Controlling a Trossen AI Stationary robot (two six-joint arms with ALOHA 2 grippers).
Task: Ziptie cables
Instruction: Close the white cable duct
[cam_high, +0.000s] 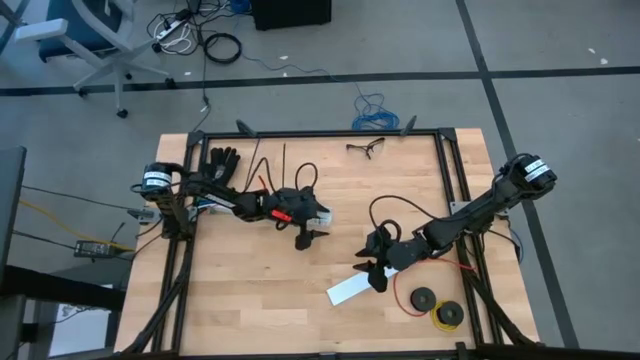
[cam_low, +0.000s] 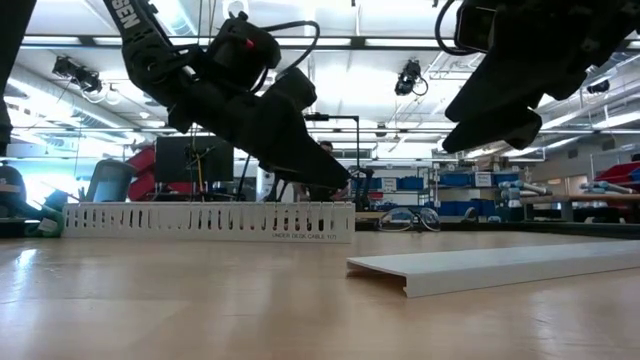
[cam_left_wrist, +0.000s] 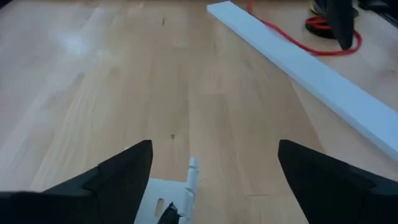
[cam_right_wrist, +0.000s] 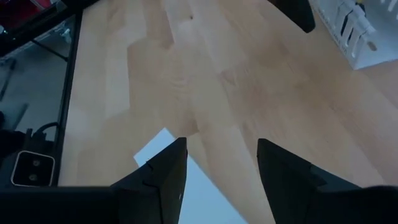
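High view: my left end effector (cam_high: 312, 235) hangs mid-frame over the pale wooden bench (cam_high: 250, 300), my right end effector (cam_high: 372, 270) right of centre above a flat white plastic strip (cam_high: 349, 290).

Left wrist view: fingers (cam_left_wrist: 124, 171) wide apart, holding nothing.

Right wrist view: fingers (cam_right_wrist: 165, 171) partly apart, empty.

I can make out the cables in the high view.

Two dark jointed arms, black looping cables, red patch near left pincer (cam_high: 309, 238)
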